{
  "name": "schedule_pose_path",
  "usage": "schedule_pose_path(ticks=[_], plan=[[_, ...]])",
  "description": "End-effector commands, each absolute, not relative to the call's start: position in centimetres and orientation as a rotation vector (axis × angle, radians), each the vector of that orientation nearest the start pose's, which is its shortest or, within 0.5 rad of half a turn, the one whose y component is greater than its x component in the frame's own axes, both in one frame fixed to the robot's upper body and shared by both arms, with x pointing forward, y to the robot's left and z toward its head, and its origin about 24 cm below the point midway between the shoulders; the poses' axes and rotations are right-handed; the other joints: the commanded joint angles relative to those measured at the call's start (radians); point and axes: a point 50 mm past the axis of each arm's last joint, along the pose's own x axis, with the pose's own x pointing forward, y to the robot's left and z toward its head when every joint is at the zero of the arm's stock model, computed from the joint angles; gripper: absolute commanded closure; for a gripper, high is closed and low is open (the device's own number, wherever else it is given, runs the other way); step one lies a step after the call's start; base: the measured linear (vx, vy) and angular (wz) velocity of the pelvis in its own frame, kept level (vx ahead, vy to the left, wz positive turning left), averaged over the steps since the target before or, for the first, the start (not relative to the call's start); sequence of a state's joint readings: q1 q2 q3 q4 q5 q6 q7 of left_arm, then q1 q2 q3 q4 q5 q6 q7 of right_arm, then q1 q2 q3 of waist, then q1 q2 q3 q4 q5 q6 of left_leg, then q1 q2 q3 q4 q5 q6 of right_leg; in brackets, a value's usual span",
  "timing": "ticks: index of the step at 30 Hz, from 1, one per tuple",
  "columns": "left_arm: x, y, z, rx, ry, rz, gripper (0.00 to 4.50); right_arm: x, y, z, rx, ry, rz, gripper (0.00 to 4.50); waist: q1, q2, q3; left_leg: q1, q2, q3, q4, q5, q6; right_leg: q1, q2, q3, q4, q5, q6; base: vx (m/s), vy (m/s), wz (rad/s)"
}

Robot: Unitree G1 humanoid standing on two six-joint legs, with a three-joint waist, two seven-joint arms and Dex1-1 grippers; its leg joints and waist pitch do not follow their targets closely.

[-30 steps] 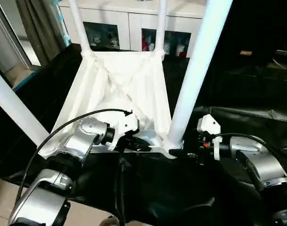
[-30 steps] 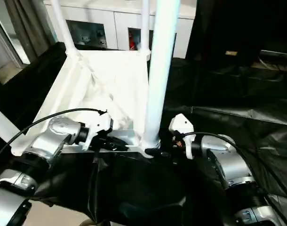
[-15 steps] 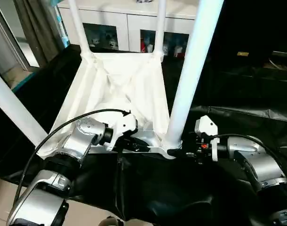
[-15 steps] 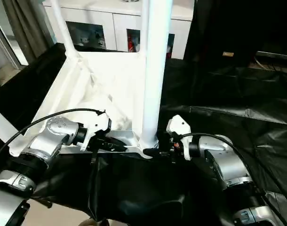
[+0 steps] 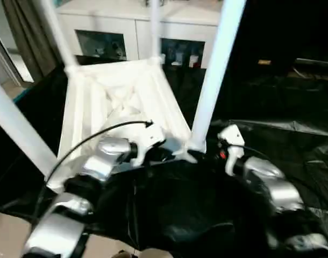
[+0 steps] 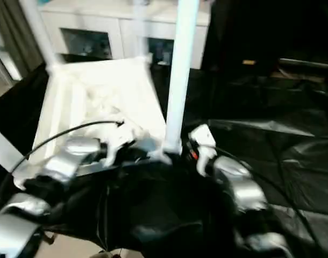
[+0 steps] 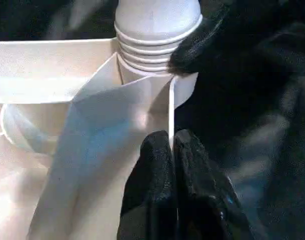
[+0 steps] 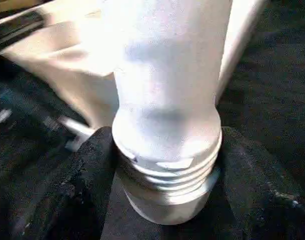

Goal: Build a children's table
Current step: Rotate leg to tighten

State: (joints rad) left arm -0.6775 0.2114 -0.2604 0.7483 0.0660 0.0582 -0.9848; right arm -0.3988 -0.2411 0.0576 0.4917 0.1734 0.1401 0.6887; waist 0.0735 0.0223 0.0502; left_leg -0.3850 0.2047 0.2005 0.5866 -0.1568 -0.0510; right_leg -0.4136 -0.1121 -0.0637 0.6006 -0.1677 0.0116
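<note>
The children's table lies upside down, its white ribbed top (image 5: 115, 102) on black sheeting. Legs stand up from the corners: two at the far side (image 5: 56, 32) (image 5: 153, 29), one at the near left (image 5: 19, 134), one at the near right (image 5: 212, 75). My left gripper (image 7: 171, 142) is shut on the thin rim wall of the top, just beside the near-right corner socket (image 7: 152, 60). My right gripper (image 8: 167, 150) is closed around the threaded base of the near-right leg (image 8: 167, 75), one black finger (image 8: 87, 170) pressing on each side.
A white cabinet (image 5: 126, 32) with glass-fronted shelves stands behind the table. Crumpled black sheeting (image 5: 207, 215) covers the floor around the table and to the right. A curtain (image 5: 19, 32) hangs at the far left. The left arm's cable (image 5: 99, 134) arcs over the table top.
The whole view has shifted and blurred, so the camera moved. The right gripper's fingers have closed in onto the base of the near-right leg. The left gripper keeps its hold on the rim.
</note>
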Motion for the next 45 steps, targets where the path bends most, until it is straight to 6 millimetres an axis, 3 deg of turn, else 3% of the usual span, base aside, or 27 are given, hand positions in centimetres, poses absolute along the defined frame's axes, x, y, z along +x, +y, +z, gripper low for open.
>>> schedule_pose_path(ticks=[1,2,5,6,7,9,13,16,22,27,31,35,40,45], plan=[[33.1,6.5,4.2,0.318,0.351,-1.171,4.5,31.6,-13.7,1.9,0.024,0.322,0.604,1.75,0.0,-0.01,-0.062,0.022,0.017,-0.016,-0.076,-0.351,-0.009,0.038,-0.032,0.028,-0.091,-0.406,-0.16,0.0,0.0,0.0],[33.1,6.0,4.1,0.315,0.35,-1.155,4.5,31.6,-13.3,1.8,0.026,0.326,0.591,1.75,-0.001,-0.013,-0.06,0.027,0.015,-0.016,-0.076,-0.376,-0.013,0.034,-0.03,0.026,-0.096,-0.424,-0.157,0.0,0.0,0.0],[32.8,3.8,4.0,0.32,0.329,-1.146,4.5,31.7,-11.1,1.6,0.017,0.327,0.586,1.75,-0.006,-0.009,-0.06,0.029,0.013,-0.02,-0.079,-0.4,-0.013,0.036,-0.03,0.023,-0.104,-0.463,-0.138,0.0,0.0,0.0],[32.6,3.3,4.0,0.328,0.318,-1.162,4.5,31.6,-10.4,1.7,0.026,0.314,0.611,1.4,-0.007,-0.009,-0.06,0.028,0.013,-0.02,-0.079,-0.405,-0.011,0.036,-0.03,0.023,-0.105,-0.468,-0.135,0.0,0.0,0.0],[32.6,3.0,4.1,0.339,0.305,-1.172,4.5,31.5,-10.0,1.9,0.017,0.299,0.636,1.4,-0.008,-0.007,-0.059,0.031,0.013,-0.02,-0.08,-0.422,-0.009,0.033,-0.03,0.022,-0.11,-0.481,-0.129,0.0,0.0,0.0],[32.3,2.7,4.2,0.34,0.291,-1.204,4.5,31.2,-9.8,2.1,0.0,0.275,0.688,1.05,-0.009,-0.005,-0.063,0.028,0.014,-0.022,-0.082,-0.422,-0.004,0.036,-0.03,0.023,-0.108,-0.463,-0.127,0.0,0.0,0.0],[32.2,3.0,4.4,0.337,0.271,-1.231,4.5,30.9,-10.3,2.5,-0.019,0.247,0.743,0.87,-0.006,-0.005,-0.065,0.025,0.015,-0.02,-0.081,-0.4,0.009,0.039,-0.03,0.025,-0.102,-0.397,-0.146,0.0,0.0,0.0],[31.9,4.5,4.4,0.35,0.263,-1.298,4.5,30.8,-13.1,3.5,-0.035,0.236,0.811,0.72,0.001,-0.007,-0.068,0.019,0.017,-0.017,-0.078,-0.362,0.031,0.046,-0.031,0.027,-0.095,-0.339,-0.167,0.0,0.0,0.0],[31.4,7.1,4.4,0.376,0.289,-1.41,4.5,30.2,-15.8,4.9,-0.081,0.247,0.952,0.72,0.025,-0.004,-0.074,0.02,0.022,-0.011,-0.072,-0.283,0.055,0.049,-0.03,0.029,-0.079,-0.24,-0.207,0.0,0.0,0.0],[30.9,8.8,4.5,0.367,0.314,-1.498,4.5,29.3,-16.5,5.3,-0.123,0.278,1.065,0.72,0.036,-0.003,-0.075,0.017,0.026,-0.009,-0.071,-0.25,0.066,0.052,-0.03,0.029,-0.068,-0.175,-0.228,0.0,0.0,0.0],[30.8,10.7,4.7,0.367,0.36,-1.546,4.5,28.3,-16.9,5.3,-0.151,0.326,1.162,0.72,0.038,-0.006,-0.071,0.019,0.027,-0.009,-0.074,-0.279,0.052,0.05,-0.032,0.029,-0.071,-0.229,-0.225,0.0,0.0,0.0],[31.2,11.4,5.1,0.368,0.364,-1.541,4.5,28.3,-16.8,5.3,-0.149,0.335,1.175,0.72,0.036,-0.005,-0.068,0.022,0.028,-0.012,-0.08,-0.321,0.024,0.046,-0.035,0.031,-0.078,-0.3,-0.205,0.0,0.0,0.0],[31.2,11.3,5.2,0.366,0.363,-1.547,4.5,28.3,-16.6,5.4,-0.132,0.334,1.178,0.99,0.036,-0.005,-0.071,0.02,0.027,-0.011,-0.078,-0.296,0.025,0.049,-0.033,0.031,-0.073,-0.25,-0.214,0.0,0.0,0.0],[31.2,11.2,5.2,0.364,0.362,-1.549,4.5,28.2,-16.5,5.3,-0.119,0.336,1.182,1.32,0.036,-0.004,-0.07,0.021,0.027,-0.011,-0.079,-0.304,0.024,0.049,-0.033,0.03,-0.074,-0.261,-0.214,0.0,0.0,0.0]])
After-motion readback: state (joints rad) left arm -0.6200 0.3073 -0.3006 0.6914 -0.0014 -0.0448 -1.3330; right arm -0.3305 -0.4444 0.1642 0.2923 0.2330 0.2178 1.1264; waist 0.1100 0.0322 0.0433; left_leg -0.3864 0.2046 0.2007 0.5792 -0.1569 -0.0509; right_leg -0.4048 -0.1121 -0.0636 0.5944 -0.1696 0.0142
